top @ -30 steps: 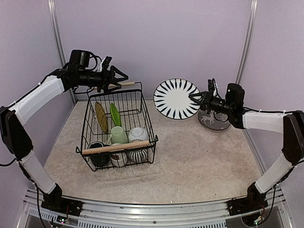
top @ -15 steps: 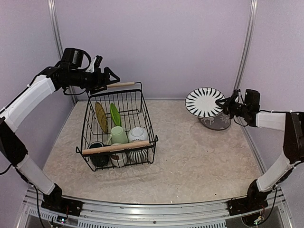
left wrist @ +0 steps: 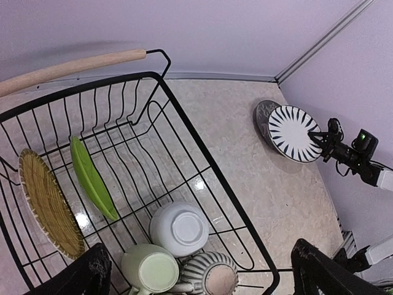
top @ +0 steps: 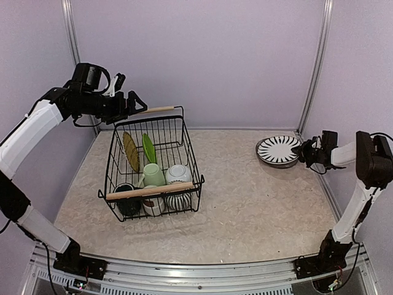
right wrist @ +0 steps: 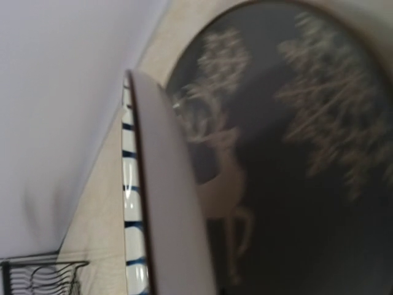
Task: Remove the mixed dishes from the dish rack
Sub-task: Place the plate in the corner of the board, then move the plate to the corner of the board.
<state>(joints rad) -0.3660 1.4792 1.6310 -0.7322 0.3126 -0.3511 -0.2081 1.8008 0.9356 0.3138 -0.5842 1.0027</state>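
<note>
Swung down into the far right corner, the striped plate hung tilted over a dark plate, right fingers seemingly clamped on its rim. Best to level it, then let go gently. Meanwhile the left fingers gaped above the rack.

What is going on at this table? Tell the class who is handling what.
Two robot arms are unloading a dish rack. The right end effector grips the rim of the black-and-white striped plate, which is on or just above a dark plate at the far right. The left end effector hovers open above the rack, holding nothing. The lime-green plate, white bowl and pale green mug are among the dishes inside the rack.
</note>
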